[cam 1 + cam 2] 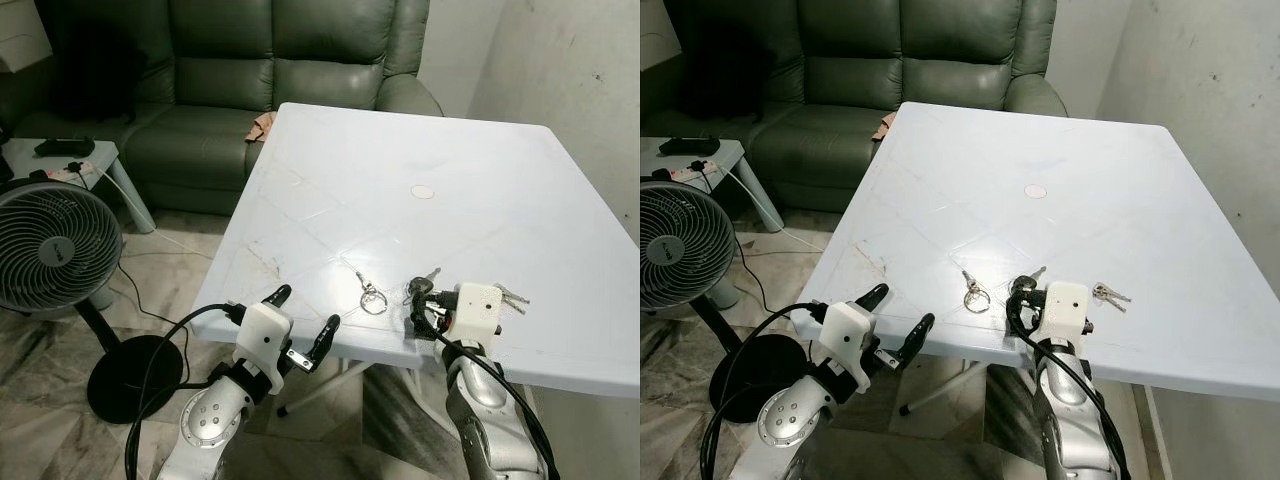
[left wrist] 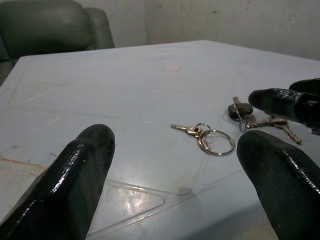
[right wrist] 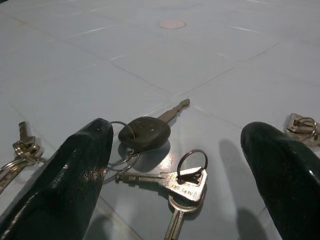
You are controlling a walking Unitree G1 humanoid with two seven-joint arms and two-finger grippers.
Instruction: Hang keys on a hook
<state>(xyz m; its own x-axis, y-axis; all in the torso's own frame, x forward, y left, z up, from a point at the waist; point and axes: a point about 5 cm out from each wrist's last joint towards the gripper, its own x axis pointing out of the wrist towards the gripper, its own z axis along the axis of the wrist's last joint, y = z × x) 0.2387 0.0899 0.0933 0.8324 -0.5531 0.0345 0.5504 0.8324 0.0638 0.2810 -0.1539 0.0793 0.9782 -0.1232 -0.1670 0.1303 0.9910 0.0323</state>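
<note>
With the right gripper (image 3: 175, 165) spread over the black-headed key bunch (image 3: 145, 132), you lower squarely and pinch its ring, keeping the open left gripper (image 1: 303, 322) clear.

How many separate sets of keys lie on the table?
3. A big-ring set lies toward the robot's left, the black-headed set between the right gripper fingers, a small set on the right.
</note>
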